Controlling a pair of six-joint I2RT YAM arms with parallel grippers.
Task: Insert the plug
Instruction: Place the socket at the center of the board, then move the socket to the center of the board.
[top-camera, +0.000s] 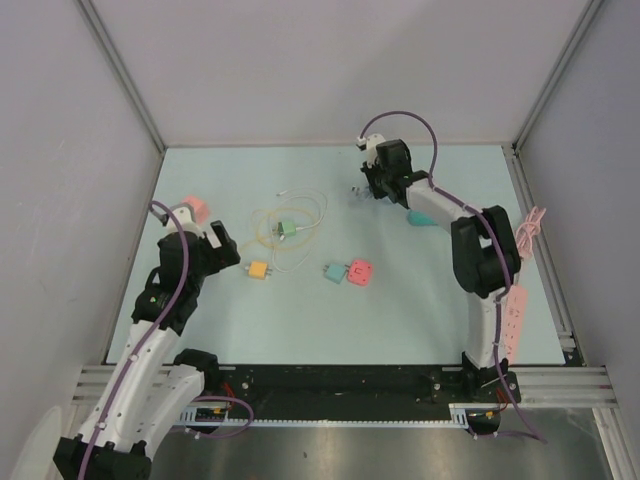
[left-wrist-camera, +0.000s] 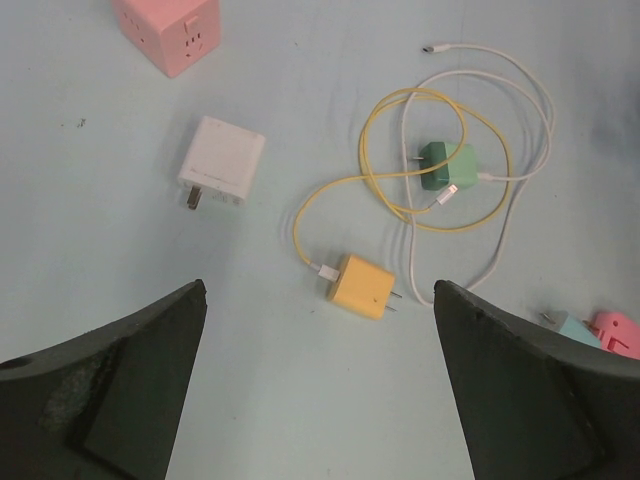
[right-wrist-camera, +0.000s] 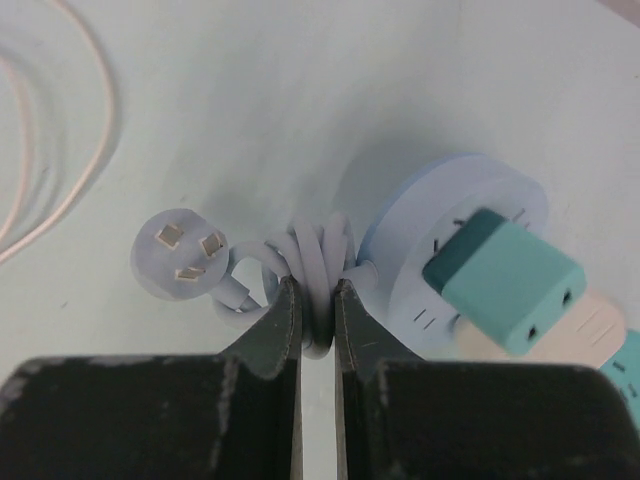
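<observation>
A robotics lab cell is showing here: plain grey panel walls (top-camera: 330, 60) in aluminium framing (top-camera: 122, 75) are rising beyond the right gripper (top-camera: 364, 191) and outward of the left gripper (top-camera: 228, 248), enclosing a pale blue table (top-camera: 420, 320).

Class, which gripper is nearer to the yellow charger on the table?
Left. The left gripper hovers open right by the yellow charger. The right gripper is across the table toward the far side, shut on a white cord.
</observation>
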